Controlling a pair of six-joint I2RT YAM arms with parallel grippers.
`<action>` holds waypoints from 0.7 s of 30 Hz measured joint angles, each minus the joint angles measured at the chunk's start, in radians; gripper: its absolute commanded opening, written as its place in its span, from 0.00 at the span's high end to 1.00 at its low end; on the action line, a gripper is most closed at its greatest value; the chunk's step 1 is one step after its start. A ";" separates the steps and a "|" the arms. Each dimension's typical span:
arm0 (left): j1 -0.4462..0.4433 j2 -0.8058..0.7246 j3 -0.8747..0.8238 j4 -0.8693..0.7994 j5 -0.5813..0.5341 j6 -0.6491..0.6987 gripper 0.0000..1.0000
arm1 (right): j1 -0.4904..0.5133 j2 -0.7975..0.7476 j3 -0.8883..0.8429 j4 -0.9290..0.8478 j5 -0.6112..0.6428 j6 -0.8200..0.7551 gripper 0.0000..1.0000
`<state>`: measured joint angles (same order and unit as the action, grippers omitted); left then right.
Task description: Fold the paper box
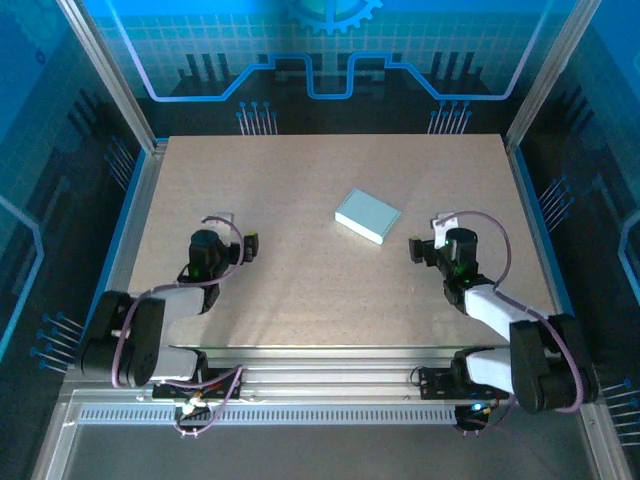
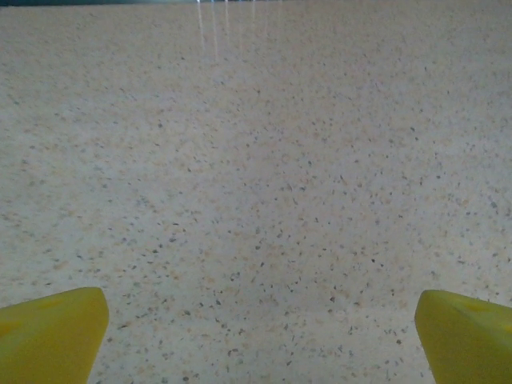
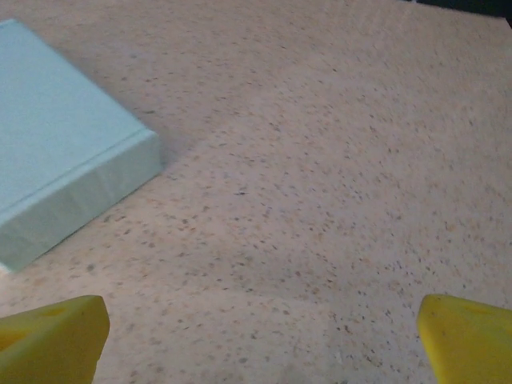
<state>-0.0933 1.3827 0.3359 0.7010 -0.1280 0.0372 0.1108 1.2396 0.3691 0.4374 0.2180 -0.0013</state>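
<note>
**Operator:** Yellow fingertips (image 3: 52,336) sit at the bottom of my right wrist view. Are they on anything?

**Spotter:** No. Your right gripper (image 1: 428,232) has its jaws wide apart, with nothing between them but the speckled beige tabletop (image 1: 300,300). It sits just to the right of the pale mint, flat rectangular paper box (image 1: 367,215) and does not touch it.

**Operator:** And the other arm?

**Spotter:** Your left gripper (image 1: 240,228) is also spread wide and empty, well apart from the box on its left side.

**Operator:** How far along am I?

**Spotter:** The box lies flat on the tabletop between your two grippers, nearer the right one. It looks closed, with a crisp seam along one edge and no loose flaps that I can see. I judge the folding done. At most you could check the box's far sides, which are hidden from you.
</note>
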 measured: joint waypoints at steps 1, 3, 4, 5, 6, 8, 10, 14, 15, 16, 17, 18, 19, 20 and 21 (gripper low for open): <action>0.016 0.025 0.000 0.028 0.019 -0.001 0.01 | -0.015 0.022 -0.004 0.032 -0.011 0.006 0.00; 0.053 0.070 0.000 0.103 0.050 -0.005 0.01 | -0.030 0.055 -0.006 0.096 -0.034 0.010 0.00; 0.074 0.099 -0.001 0.150 0.067 -0.010 0.01 | -0.035 0.070 -0.006 0.135 -0.049 0.010 0.00; 0.089 0.127 -0.002 0.190 0.078 -0.012 0.01 | -0.043 0.091 -0.006 0.176 -0.070 0.011 0.00; 0.101 0.149 -0.003 0.216 0.089 -0.013 0.01 | -0.051 0.109 -0.006 0.203 -0.082 0.012 0.00; 0.116 0.167 -0.002 0.218 0.100 -0.024 0.01 | -0.066 0.166 -0.006 0.266 -0.109 0.014 0.00; 0.117 0.168 0.010 0.209 0.100 -0.033 0.01 | -0.069 0.227 0.002 0.297 -0.129 0.018 0.00; 0.117 0.168 0.031 0.212 0.100 -0.038 0.01 | -0.066 0.262 0.027 0.286 -0.144 0.016 0.00; 0.117 0.168 0.032 0.212 0.100 -0.038 0.01 | -0.065 0.262 0.033 0.287 -0.145 0.016 0.00; 0.117 0.168 0.032 0.212 0.100 -0.038 0.01 | -0.064 0.262 0.039 0.289 -0.144 0.016 0.00; 0.117 0.168 0.032 0.211 0.100 -0.038 0.01 | -0.064 0.262 0.045 0.290 -0.144 0.016 0.00; 0.117 0.168 0.032 0.211 0.100 -0.038 0.01 | -0.064 0.262 0.048 0.290 -0.144 0.015 0.00; 0.117 0.168 0.032 0.211 0.100 -0.038 0.01 | -0.064 0.262 0.048 0.290 -0.144 0.013 0.00; 0.117 0.168 0.032 0.211 0.100 -0.038 0.01 | -0.064 0.262 0.049 0.290 -0.144 0.013 0.00; 0.117 0.168 0.032 0.211 0.100 -0.038 0.01 | -0.064 0.262 0.049 0.289 -0.144 0.012 0.00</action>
<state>0.0235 1.5505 0.3679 0.9115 -0.0280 -0.0006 0.0467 1.5021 0.4179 0.7265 0.0738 0.0109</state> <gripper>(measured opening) 0.988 0.998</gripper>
